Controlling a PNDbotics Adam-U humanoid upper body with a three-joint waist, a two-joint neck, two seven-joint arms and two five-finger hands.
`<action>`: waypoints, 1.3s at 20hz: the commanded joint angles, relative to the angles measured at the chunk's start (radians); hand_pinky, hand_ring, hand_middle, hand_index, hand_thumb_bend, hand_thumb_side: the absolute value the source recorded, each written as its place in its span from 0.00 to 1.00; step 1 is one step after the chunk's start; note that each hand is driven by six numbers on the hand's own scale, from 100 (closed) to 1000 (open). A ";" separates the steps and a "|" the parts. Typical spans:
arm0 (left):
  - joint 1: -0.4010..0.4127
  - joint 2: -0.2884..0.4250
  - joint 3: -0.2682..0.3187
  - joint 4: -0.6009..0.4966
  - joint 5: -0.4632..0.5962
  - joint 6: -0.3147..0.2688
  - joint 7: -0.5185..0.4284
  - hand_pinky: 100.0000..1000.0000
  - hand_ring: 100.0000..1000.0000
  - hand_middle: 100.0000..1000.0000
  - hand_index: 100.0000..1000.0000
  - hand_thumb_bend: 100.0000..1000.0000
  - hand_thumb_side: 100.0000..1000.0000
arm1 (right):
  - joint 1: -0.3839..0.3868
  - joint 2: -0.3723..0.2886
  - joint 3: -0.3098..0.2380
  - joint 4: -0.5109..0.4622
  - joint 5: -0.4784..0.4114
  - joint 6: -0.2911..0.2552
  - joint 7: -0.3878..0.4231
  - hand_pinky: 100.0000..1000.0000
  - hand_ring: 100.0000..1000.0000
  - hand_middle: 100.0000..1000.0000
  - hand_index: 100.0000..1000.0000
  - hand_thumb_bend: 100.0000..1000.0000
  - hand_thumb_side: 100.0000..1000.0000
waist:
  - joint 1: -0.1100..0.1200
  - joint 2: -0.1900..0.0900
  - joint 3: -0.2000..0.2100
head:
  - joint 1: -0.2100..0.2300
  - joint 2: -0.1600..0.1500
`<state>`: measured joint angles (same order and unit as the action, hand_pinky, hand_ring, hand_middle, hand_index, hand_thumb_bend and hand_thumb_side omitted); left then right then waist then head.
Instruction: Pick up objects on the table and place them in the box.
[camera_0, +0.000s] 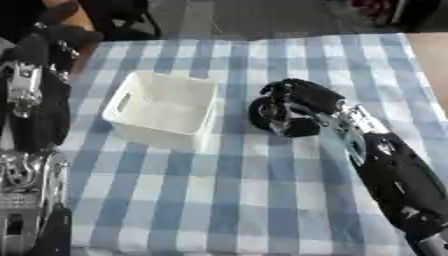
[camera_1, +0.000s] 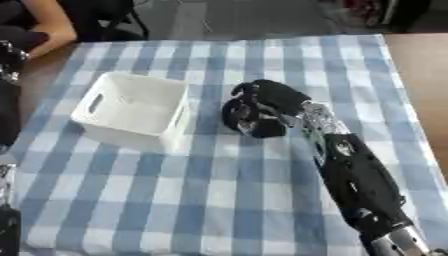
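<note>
My left arm (camera_0: 35, 100) hangs idle along the left edge of the view, off the work; its hand shows at the upper left. Next over, the white box (camera_0: 203, 107) sits on the blue-and-white checked cloth covering the table (camera_0: 219, 200), open side up w/ a slot handle in its near-left wall. As far as I can see there's nothing inside, and it's turned a bit askew to the table edges. I judge it's parked there so either arm can reach over its rim w/o stretching.

Just right of the box, close but not touching, my right hand (camera_0: 293, 102) is curled low over the cloth. There's a dark rounded shape at the fingers, the palm tilted toward the box. The shape is black like the hand, so I can't tell what it is, or if it's anything besides the fingers themselves, nor if it's clear of the cloth. The forearm comes in from the lower right corner, which keeps the elbow clear of the box. My read: can't say if anything's in hand, carry to the box not yet done.
</note>
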<state>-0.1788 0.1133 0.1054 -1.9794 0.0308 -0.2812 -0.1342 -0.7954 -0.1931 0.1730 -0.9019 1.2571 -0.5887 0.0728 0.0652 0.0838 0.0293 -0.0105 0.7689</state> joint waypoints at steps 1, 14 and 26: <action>-0.013 0.005 -0.001 -0.021 -0.003 -0.003 0.000 0.84 0.66 0.86 0.70 0.00 0.87 | -0.008 0.002 -0.005 -0.003 0.007 -0.004 -0.004 0.88 0.75 0.82 0.70 0.00 0.84 | 0.000 -0.009 0.000 | -0.009 0.001; -0.016 0.002 -0.002 -0.021 -0.001 -0.003 0.000 0.84 0.66 0.86 0.70 0.00 0.87 | -0.010 -0.002 -0.013 0.020 0.024 -0.004 -0.012 0.88 0.75 0.82 0.70 0.00 0.86 | 0.003 -0.007 0.002 | -0.013 0.001; -0.019 0.000 -0.004 -0.021 0.001 -0.004 -0.003 0.84 0.66 0.86 0.70 0.00 0.87 | -0.034 -0.023 -0.030 0.045 0.037 -0.001 -0.027 0.88 0.76 0.84 0.71 0.00 0.90 | 0.005 -0.003 0.009 | -0.022 -0.006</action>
<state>-0.1867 0.1085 0.1052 -1.9794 0.0309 -0.2820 -0.1350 -0.8011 -0.1958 0.1515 -0.8496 1.2905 -0.5895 0.0521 0.0717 0.0902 0.0365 -0.0268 0.7688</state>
